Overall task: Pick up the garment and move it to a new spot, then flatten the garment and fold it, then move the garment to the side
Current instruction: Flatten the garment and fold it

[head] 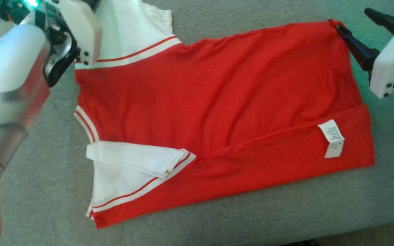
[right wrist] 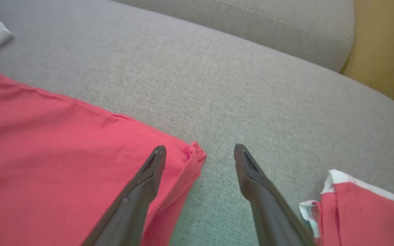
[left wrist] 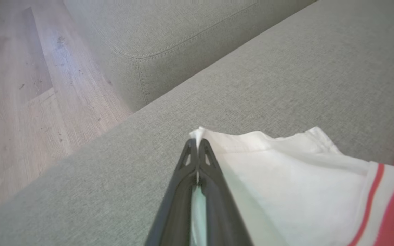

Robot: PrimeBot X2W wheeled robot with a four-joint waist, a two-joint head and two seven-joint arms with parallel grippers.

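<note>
Two left fingers [left wrist: 214, 191] tight on a white sleeve [left wrist: 286, 177] of the garment [head: 217, 102], right fingers [right wrist: 262, 184] wide apart astride its corner [right wrist: 193, 153].

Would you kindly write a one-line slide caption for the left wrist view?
Left gripper shut on the garment at its white sleeve edge, on a grey sofa.

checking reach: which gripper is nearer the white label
Right. The right gripper is open at the hem corner beyond the label; the left gripper is shut on the far sleeve.
</note>
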